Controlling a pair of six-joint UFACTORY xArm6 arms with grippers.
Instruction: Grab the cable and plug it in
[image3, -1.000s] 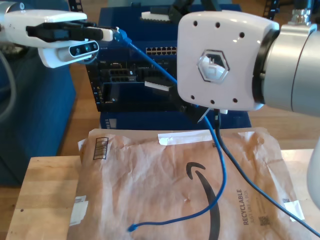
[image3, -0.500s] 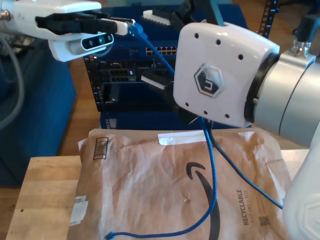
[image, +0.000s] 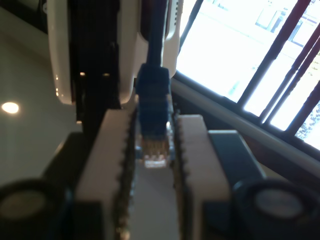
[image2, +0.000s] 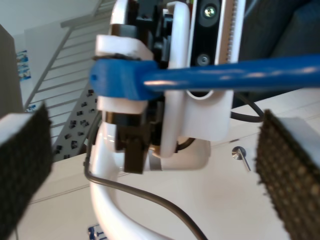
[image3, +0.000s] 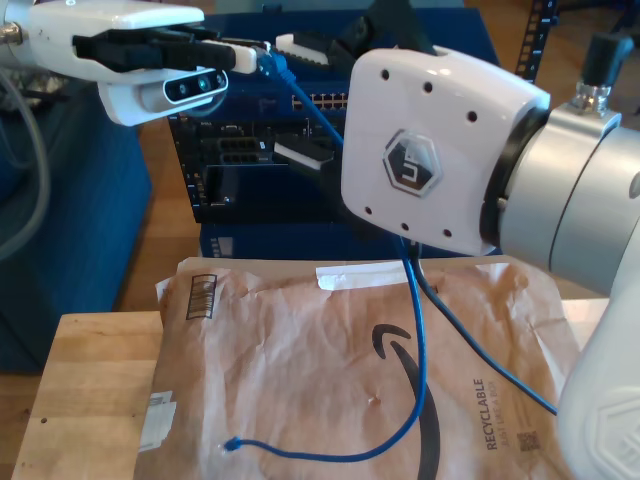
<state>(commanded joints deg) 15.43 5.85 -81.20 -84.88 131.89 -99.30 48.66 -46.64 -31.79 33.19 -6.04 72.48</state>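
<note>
At the exterior view's upper left, my first gripper (image3: 262, 58) is clamped on the plug end of the blue cable (image3: 420, 330), held level before the dark network rack (image3: 250, 150). My second gripper (image3: 310, 100) has its pads (image2: 287, 170) spread wide, the cable passing between them untouched. From there the cable hangs down onto the brown paper mailer (image3: 330, 380), its free plug (image3: 232, 443) resting near the mailer's lower edge.
</note>
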